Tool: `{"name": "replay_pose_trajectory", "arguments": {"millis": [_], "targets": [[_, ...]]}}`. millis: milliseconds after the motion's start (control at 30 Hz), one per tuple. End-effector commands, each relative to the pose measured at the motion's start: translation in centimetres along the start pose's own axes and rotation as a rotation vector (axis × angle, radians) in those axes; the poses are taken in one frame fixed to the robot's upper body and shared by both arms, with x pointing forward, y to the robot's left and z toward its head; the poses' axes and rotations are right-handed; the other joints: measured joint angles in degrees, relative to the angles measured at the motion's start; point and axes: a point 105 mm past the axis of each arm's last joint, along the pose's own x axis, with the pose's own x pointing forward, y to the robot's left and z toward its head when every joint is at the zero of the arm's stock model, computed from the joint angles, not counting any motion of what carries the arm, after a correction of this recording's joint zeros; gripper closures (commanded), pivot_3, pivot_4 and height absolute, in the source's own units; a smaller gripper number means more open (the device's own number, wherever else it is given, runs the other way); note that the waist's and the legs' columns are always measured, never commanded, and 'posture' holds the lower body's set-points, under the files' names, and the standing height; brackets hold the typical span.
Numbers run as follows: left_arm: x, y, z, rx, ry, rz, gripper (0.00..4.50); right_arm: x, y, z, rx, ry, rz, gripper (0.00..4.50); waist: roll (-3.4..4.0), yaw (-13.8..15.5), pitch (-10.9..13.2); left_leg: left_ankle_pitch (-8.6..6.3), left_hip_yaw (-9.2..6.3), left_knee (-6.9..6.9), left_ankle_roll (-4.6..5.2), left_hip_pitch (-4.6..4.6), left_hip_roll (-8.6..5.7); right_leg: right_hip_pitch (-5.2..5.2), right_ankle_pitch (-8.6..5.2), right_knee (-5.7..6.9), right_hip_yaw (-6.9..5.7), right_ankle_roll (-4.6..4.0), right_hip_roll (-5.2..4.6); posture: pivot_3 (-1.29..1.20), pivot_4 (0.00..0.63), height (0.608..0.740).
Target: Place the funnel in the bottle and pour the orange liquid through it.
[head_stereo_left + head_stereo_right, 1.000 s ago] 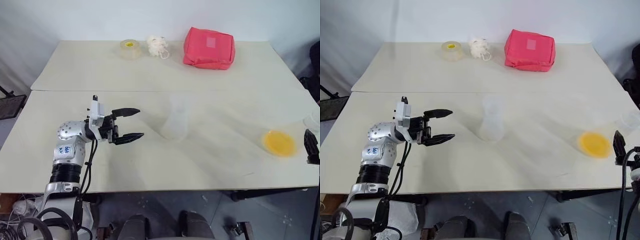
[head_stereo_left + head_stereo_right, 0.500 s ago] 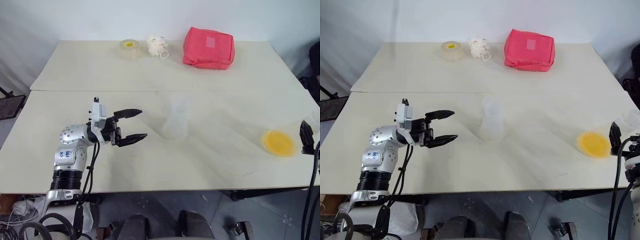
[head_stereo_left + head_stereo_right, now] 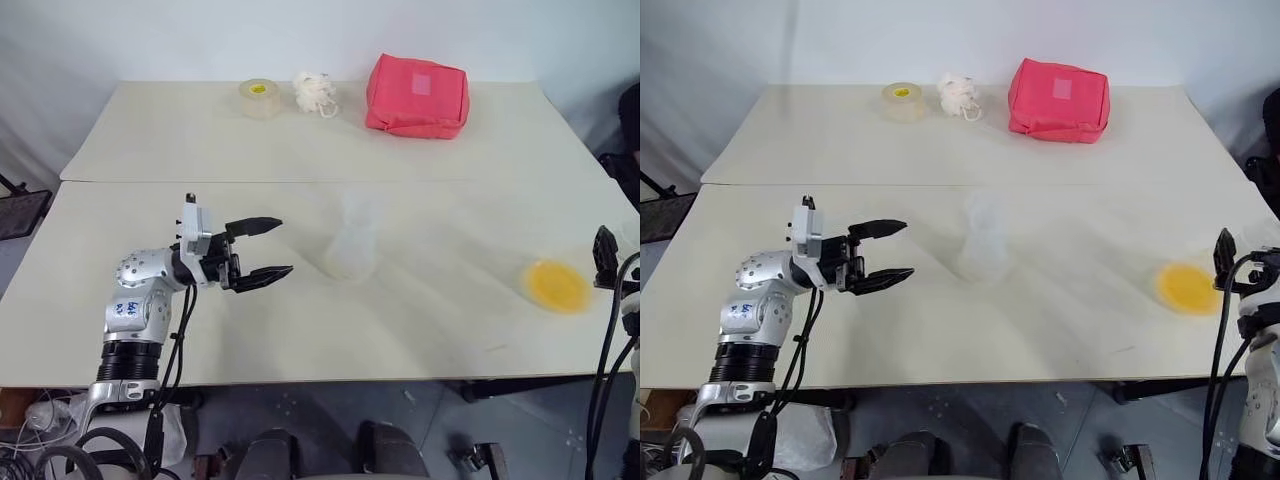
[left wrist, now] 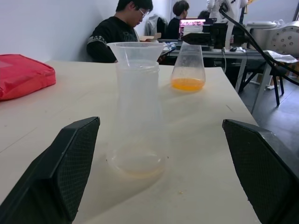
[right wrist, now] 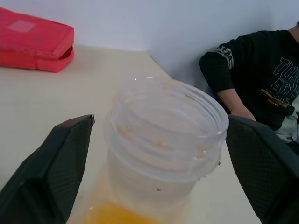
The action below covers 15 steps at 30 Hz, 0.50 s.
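The whitish bottle (image 3: 350, 248) stands upright mid-table, and the clear funnel (image 4: 135, 50) sits in its mouth. My left gripper (image 3: 279, 248) is open, level, a short way to the bottle's left and pointing at it, with nothing between its fingers. The orange liquid (image 3: 558, 285) lies in the bottom of a clear flask (image 4: 188, 63) near the table's right edge. My right gripper (image 3: 1238, 262) is at that flask. In the right wrist view its fingers (image 5: 51, 168) stand apart on either side of the flask's wide neck (image 5: 166, 130).
A red pouch (image 3: 417, 95), a yellow-centred tape roll (image 3: 260, 97) and a white bundle of cord (image 3: 315, 92) lie along the far table. A seam (image 3: 300, 181) joins the two tables. People (image 4: 124, 28) sit beyond the right edge, with desks and chairs behind them.
My right gripper has moved forward along the table's right edge, up to the flask with the orange liquid. The left gripper and the bottle have stayed where they were.
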Motion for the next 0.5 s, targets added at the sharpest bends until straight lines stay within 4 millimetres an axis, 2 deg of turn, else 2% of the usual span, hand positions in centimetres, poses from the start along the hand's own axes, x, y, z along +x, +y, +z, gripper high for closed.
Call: {"name": "replay_pose_trajectory", "arguments": {"millis": [33,100,133,300,500], "targets": [[-0.3,0.0,1.2,0.044,-0.018,0.002,0.0,-0.1,0.4,0.6,0.008,-0.027,0.006,0.98,0.0,0.0,0.0,0.0,-0.01,0.0,0.0,0.0,0.0,0.0,0.0,0.0,0.0,0.0,0.0,0.0,0.15,0.74],[-0.4,0.1,1.2,0.045,-0.018,0.004,0.0,-0.2,0.6,0.5,0.01,-0.029,0.008,1.61,0.0,0.0,0.0,0.0,0.0,0.0,0.0,0.0,0.0,0.0,0.0,0.0,0.0,0.0,-0.01,0.0,0.15,0.74],[-0.4,0.1,1.2,0.045,-0.017,0.005,0.0,-0.2,0.7,0.6,0.014,-0.033,0.008,1.73,0.0,0.0,0.0,0.0,0.0,0.0,0.0,0.0,0.01,0.0,0.0,0.0,0.0,0.0,-0.01,0.0,0.15,0.74],[-0.5,0.5,1.1,0.049,-0.012,0.01,0.0,-0.4,2.3,1.5,0.023,-0.064,0.056,1.72,0.01,-0.1,0.0,0.0,0.0,-0.01,0.0,0.0,0.01,0.0,0.0,-0.01,0.0,0.0,0.01,0.0,0.15,0.74],[-0.3,1.2,1.0,0.072,-0.025,0.009,0.0,0.3,8.0,6.6,-0.063,-0.202,0.229,1.72,0.19,-0.2,0.1,0.0,0.02,-0.01,0.0,-0.02,0.02,-0.06,0.0,-0.01,0.01,0.0,0.01,0.0,0.15,0.74]]}}
